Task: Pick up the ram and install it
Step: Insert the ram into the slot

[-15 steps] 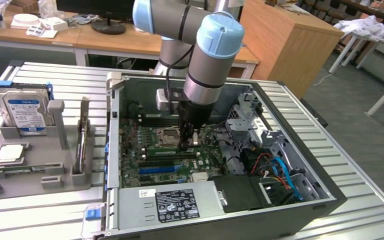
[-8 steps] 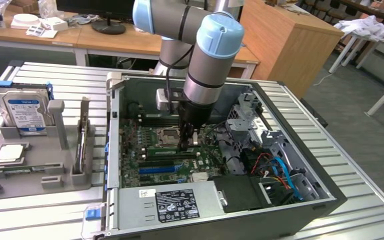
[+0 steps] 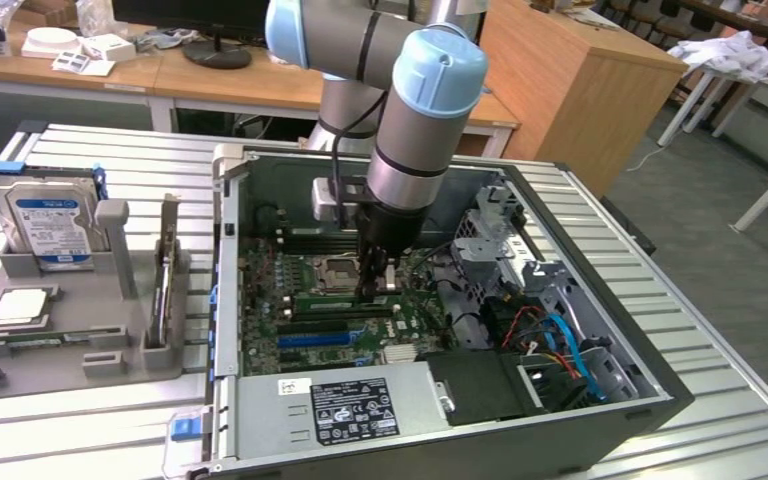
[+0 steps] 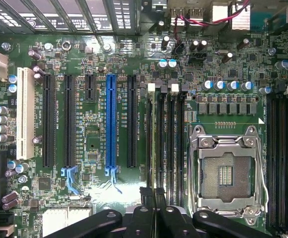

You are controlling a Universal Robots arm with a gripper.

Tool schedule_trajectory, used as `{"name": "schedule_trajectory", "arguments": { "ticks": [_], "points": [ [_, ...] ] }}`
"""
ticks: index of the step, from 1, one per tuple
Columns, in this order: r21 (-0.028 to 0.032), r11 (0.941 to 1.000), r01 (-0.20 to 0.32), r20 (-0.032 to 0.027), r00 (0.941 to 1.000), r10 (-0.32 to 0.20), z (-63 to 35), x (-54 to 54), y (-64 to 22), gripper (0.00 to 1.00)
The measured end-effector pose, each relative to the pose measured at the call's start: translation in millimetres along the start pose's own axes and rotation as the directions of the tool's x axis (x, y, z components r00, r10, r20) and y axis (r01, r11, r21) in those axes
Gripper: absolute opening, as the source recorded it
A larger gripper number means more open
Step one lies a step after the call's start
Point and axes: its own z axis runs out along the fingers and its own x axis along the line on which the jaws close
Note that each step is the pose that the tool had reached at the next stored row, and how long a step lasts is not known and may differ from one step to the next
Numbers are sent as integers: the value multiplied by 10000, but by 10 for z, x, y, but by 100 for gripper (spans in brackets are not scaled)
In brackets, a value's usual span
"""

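The gripper (image 3: 379, 286) is low inside the open computer case (image 3: 658, 395), just above the black memory slots (image 4: 165, 139) and beside the empty processor socket (image 4: 226, 171). We cannot tell if its jaws are apart, together or clamped on something. A thin green ram stick (image 3: 35, 343) lies at the front of the grey holder (image 3: 115, 300) on the bench (image 3: 91, 430), well apart from the gripper.

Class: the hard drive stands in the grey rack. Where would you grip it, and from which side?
Probably best to take the hard drive by its top edge, from above, jaws across its front and back faces. It stands upright, its base sunk in the grey rack.
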Motion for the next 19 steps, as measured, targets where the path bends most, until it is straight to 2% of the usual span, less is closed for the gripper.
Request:
{"name": "schedule_trajectory", "arguments": {
  "ticks": [19],
  "points": [
    [-1, 10000, 18, 0, 10000, -18, 9, 0, -6, 12]
  ]
}}
